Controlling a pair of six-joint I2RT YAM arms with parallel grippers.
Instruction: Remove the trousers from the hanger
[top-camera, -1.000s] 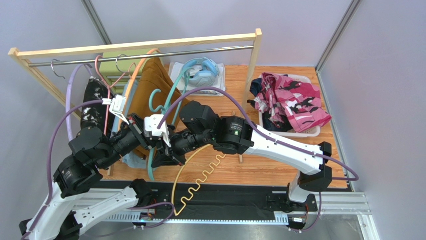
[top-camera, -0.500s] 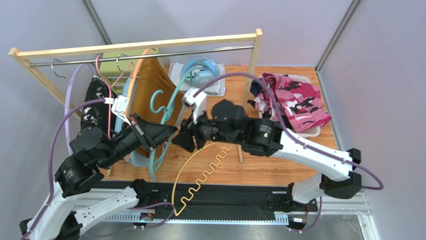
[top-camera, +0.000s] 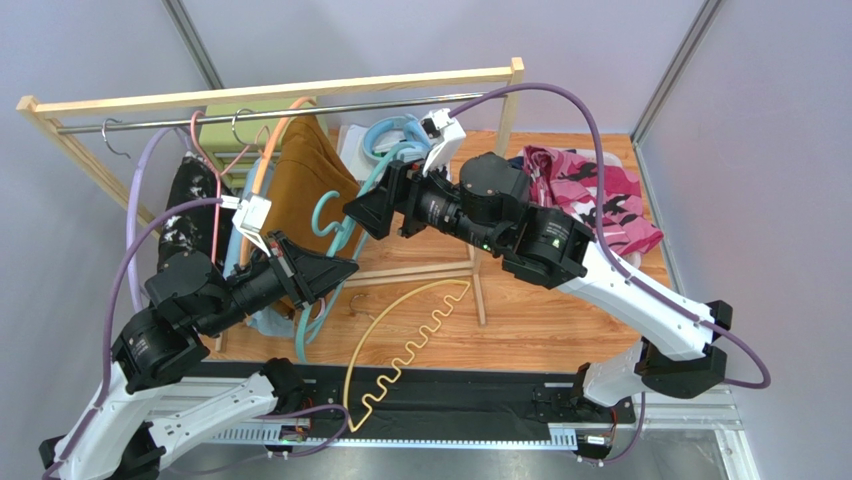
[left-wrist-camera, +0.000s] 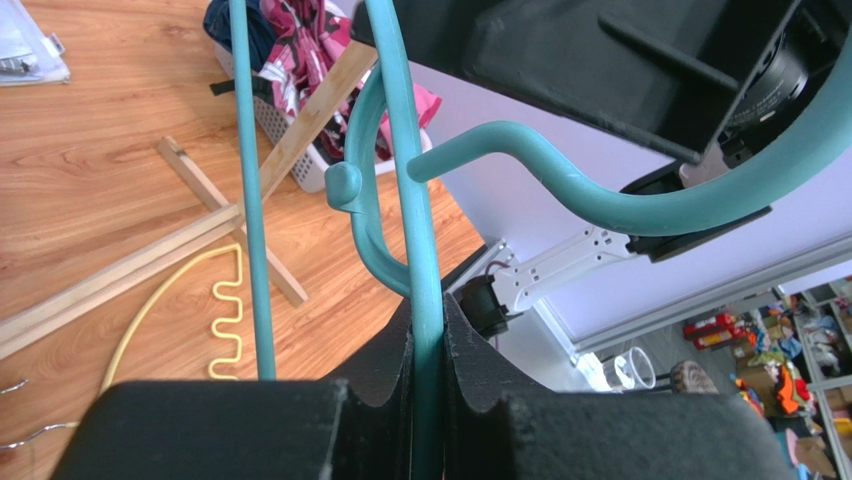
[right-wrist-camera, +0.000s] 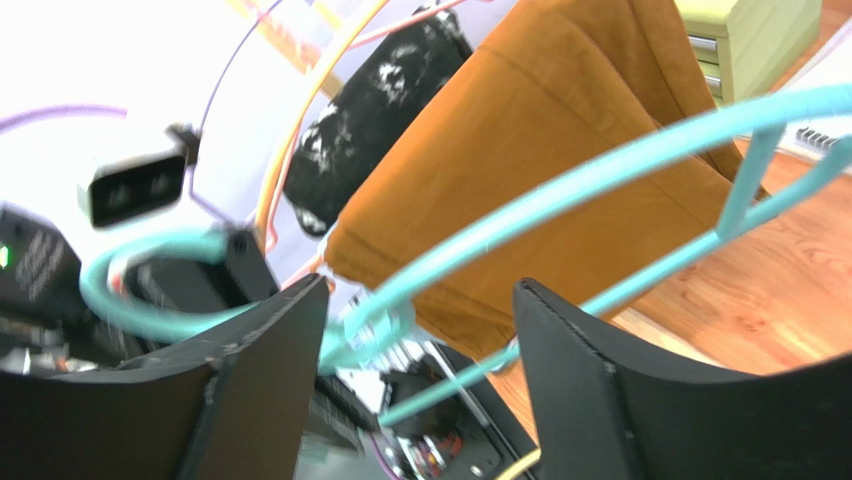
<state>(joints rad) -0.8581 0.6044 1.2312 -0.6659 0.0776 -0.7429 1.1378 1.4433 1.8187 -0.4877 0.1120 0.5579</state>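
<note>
On the left, the black speckled trousers (top-camera: 190, 205) and the mustard-brown trousers (top-camera: 300, 175) hang limp from the rail, soft, light cloth best pinched at a thick fold, while the left gripper (left-wrist-camera: 428, 340) clenches the teal hanger (left-wrist-camera: 415, 200), the right gripper (right-wrist-camera: 418, 300) gapes released, apparently astride it, and the pink floral trousers (top-camera: 590, 195) lie in the white basket (top-camera: 600, 268) far right.

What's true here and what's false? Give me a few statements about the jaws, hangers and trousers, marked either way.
1. The left jaws are clamped on the teal hanger. True.
2. The right jaws are shut tight. False: they stand open.
3. The mustard-brown trousers lie flat on the table. False: they hang from the rail.
4. A yellow hanger lies on the table. True.
</note>
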